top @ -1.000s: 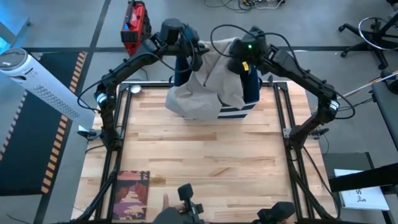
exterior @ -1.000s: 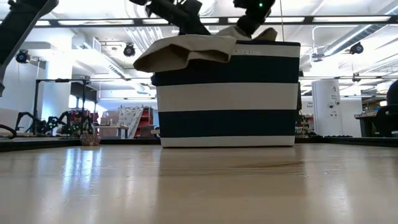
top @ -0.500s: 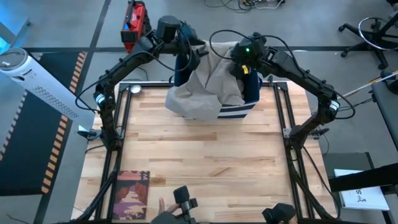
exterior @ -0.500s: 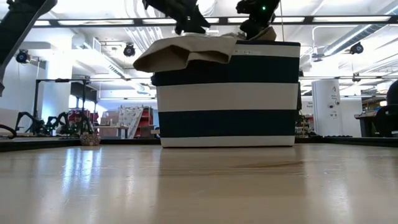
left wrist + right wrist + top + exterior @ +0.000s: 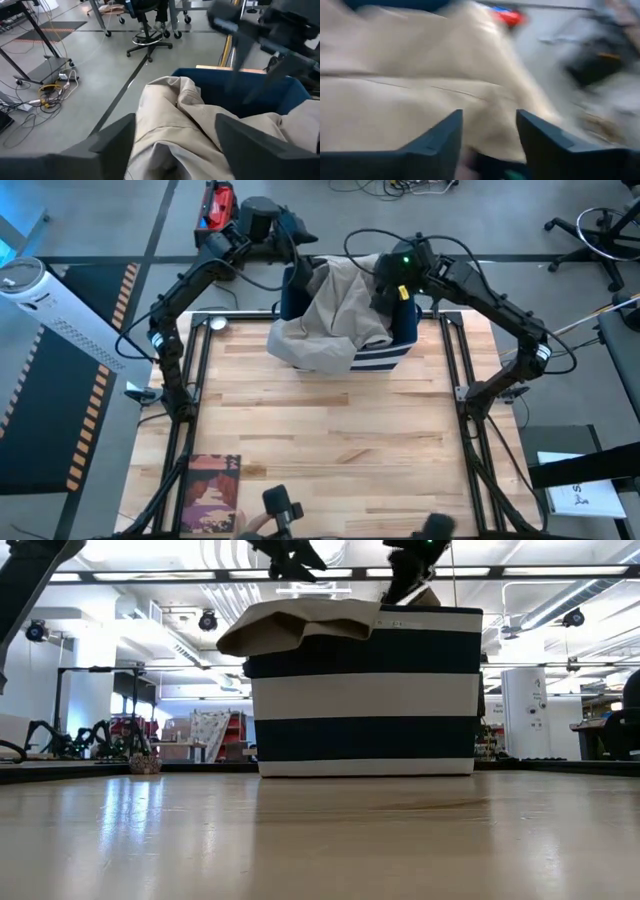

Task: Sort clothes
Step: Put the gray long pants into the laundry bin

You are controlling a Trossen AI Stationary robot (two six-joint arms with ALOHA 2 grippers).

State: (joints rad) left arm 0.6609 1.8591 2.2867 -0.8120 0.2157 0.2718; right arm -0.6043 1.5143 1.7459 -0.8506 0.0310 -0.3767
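Note:
A navy-and-white striped basket (image 5: 385,356) (image 5: 365,690) stands at the middle of the table's far edge. A large khaki-beige garment (image 5: 335,310) (image 5: 290,625) lies over it. It fills the basket's top and hangs down over the left and near rim. My left gripper (image 5: 300,232) (image 5: 175,120) is open, up beyond the basket's far-left corner, with the garment (image 5: 170,125) below its fingers. My right gripper (image 5: 386,284) (image 5: 489,120) is open just above the garment's right part (image 5: 395,95), over the basket.
A flat book (image 5: 210,492) lies at the table's near left corner. A small round thing (image 5: 217,323) sits at the far left corner. Beyond the table stand a red device (image 5: 215,218) and a white tower (image 5: 60,310). Bare wood (image 5: 330,430) stretches in front of the basket.
Both grippers have opened and let go of the khaki garment. My left gripper has drawn back and up, away from the basket toward the far left. The garment has sunk onto the basket and drapes over its rim.

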